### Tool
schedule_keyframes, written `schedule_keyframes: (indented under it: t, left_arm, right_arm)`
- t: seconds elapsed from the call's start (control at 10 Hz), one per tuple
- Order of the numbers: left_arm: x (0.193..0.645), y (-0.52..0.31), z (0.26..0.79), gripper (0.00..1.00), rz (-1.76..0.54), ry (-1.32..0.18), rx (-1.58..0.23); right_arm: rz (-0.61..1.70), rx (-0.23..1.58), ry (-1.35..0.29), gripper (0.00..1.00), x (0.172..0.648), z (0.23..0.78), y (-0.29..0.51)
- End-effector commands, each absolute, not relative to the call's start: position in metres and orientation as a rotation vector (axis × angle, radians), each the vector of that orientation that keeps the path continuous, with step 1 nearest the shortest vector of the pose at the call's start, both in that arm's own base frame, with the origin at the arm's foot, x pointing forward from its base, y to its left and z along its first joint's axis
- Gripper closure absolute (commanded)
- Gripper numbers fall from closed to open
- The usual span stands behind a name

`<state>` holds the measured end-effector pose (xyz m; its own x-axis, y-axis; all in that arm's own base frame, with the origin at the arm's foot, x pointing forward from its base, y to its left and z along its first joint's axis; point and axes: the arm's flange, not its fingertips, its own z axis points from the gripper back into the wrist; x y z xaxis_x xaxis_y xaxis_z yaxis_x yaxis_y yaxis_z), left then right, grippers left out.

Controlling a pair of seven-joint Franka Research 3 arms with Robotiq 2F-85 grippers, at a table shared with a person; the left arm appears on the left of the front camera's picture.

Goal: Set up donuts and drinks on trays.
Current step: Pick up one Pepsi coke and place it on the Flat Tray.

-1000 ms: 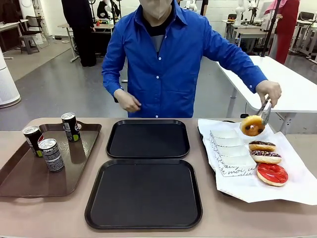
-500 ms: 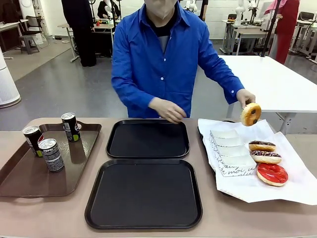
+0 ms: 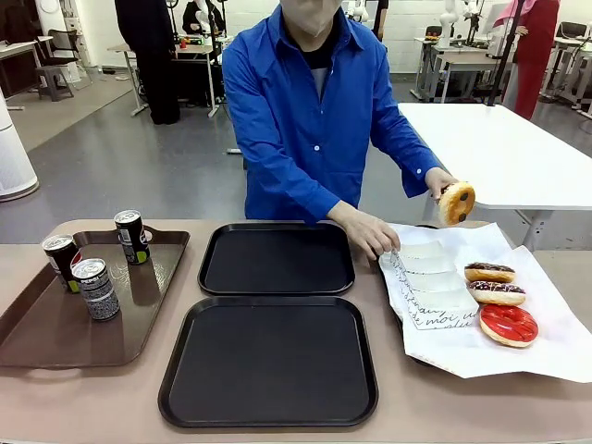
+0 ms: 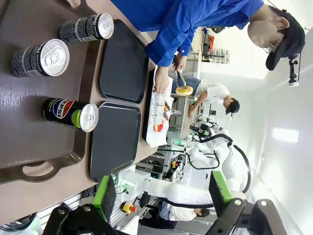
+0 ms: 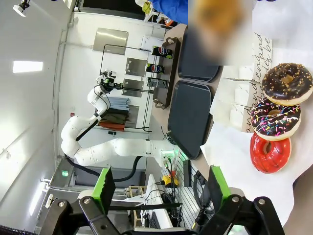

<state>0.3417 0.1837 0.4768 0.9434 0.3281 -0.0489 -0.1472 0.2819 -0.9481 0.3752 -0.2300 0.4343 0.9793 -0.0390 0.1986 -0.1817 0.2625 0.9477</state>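
Trays bare, donut in the air

Tan table carries 2 black trays down its middle, the far tray and the near tray, both with nothing on them. At the robot's left a brown tray holds 3 upright cans, near one another but apart. At the right a white paper sheet bears a row of flat white boxes and, beside them, a chocolate donut, a sprinkled donut and a red donut in a line.

Across the table a person in a blue shirt lifts a glazed donut on edge in tongs, above the sheet's far end. The other hand rests on the far end of the boxes.

The left gripper hangs above the brown tray's side, green pads spread wide with nothing between them. The right gripper is likewise spread wide and holds nothing, off the sheet's side of the table
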Motion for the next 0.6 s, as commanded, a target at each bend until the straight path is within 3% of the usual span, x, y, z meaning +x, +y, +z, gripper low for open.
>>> schedule_keyframes:
  t: [0.0,0.3,0.5]
  left_arm:
    - [0.339,0.183,0.478,0.00,0.314,-0.177,-1.254]
    - [0.342,0.184,0.477,0.00,0.320,-0.167,-1.246]
    - [0.350,0.168,0.511,0.00,0.334,-0.148,-1.052]
  right_arm:
    - [0.096,1.304,-0.193,0.00,0.375,0.433,-0.229]
    - [0.096,1.304,-0.193,0.00,0.375,0.433,-0.229]
    - [0.096,1.304,-0.193,0.00,0.375,0.433,-0.229]
